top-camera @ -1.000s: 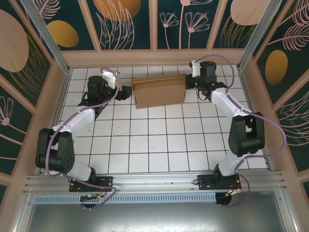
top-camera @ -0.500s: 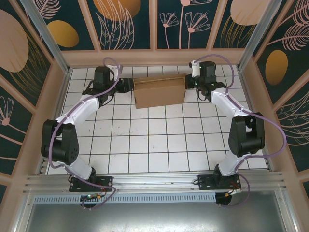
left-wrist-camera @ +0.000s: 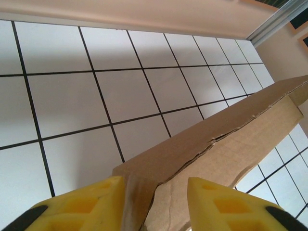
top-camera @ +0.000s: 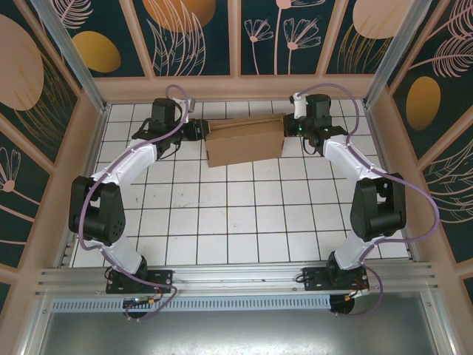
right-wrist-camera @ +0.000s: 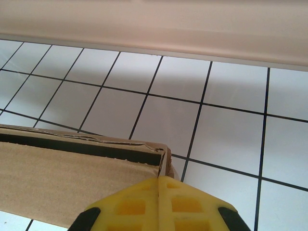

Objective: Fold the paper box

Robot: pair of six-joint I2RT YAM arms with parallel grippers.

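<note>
The paper box [top-camera: 245, 142] sits on the far half of the white tiled table [top-camera: 222, 222], about midway between left and right and close to the far wall. It is an open brown cardboard shape with its long side running left to right, and its top edge looks slightly tilted. The left gripper [top-camera: 198, 132] meets the box's left end. In the left wrist view its yellow fingers [left-wrist-camera: 82, 207] stand apart, one on each side of the cardboard end wall, and a loose inner flap with a ragged crease lies just inside. The fingers are still closing and do not yet clamp the box [left-wrist-camera: 231, 144]. The right gripper [top-camera: 290, 126] is at the box's far right corner. In the right wrist view its fingertips [right-wrist-camera: 139, 202] are pressed together and pinch the thin upright edge of that corner, where the dark slot of the doubled wall [right-wrist-camera: 72, 150] ends. The box's brown side [right-wrist-camera: 62, 187] runs off to the left.
</note>
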